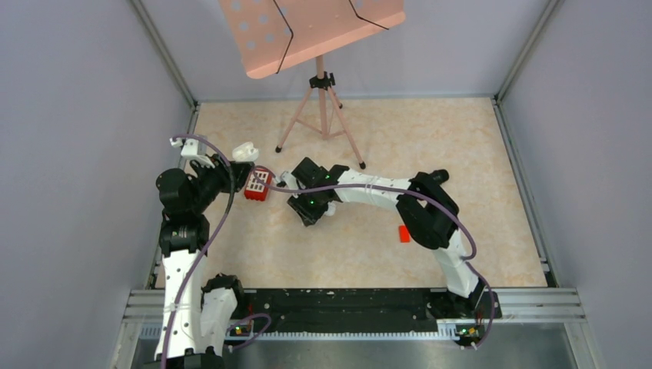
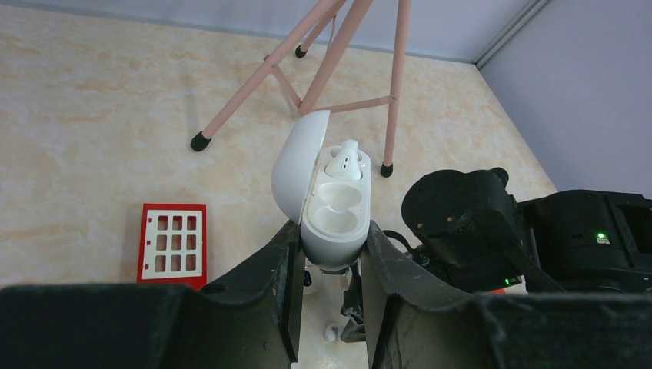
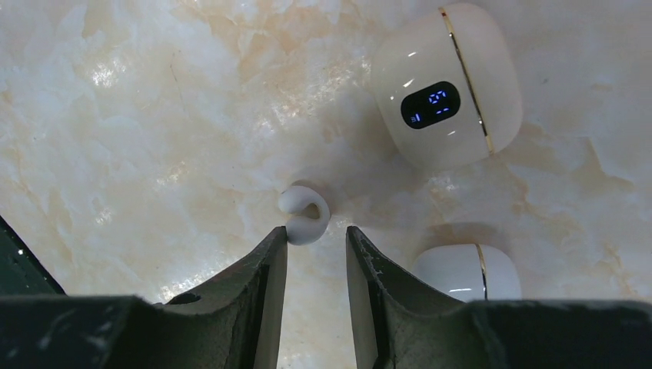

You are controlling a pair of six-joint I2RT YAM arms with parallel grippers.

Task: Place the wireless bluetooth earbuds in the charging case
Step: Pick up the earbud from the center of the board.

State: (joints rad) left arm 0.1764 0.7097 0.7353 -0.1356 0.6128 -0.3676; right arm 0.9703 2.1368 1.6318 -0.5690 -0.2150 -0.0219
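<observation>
A loose earbud [image 3: 304, 215] lies on the table [image 3: 154, 115] just beyond the right gripper [image 3: 317, 234], whose fingers stand part-open and empty, set to straddle it. A closed case [image 3: 446, 84] lies at its 2 o'clock. The left gripper [image 2: 332, 231] clamps the open charging case [image 2: 332, 207], presenting its empty near well. A seated earbud [image 2: 344, 161] fills the 12 o'clock well.

Grey walls [image 1: 69, 115] around a beige marbled tabletop [image 1: 430, 131] (pink music stand [image 1: 322, 81] at the back)

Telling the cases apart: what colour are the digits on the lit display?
Blue, on a black display, clearest in the right wrist view.
</observation>
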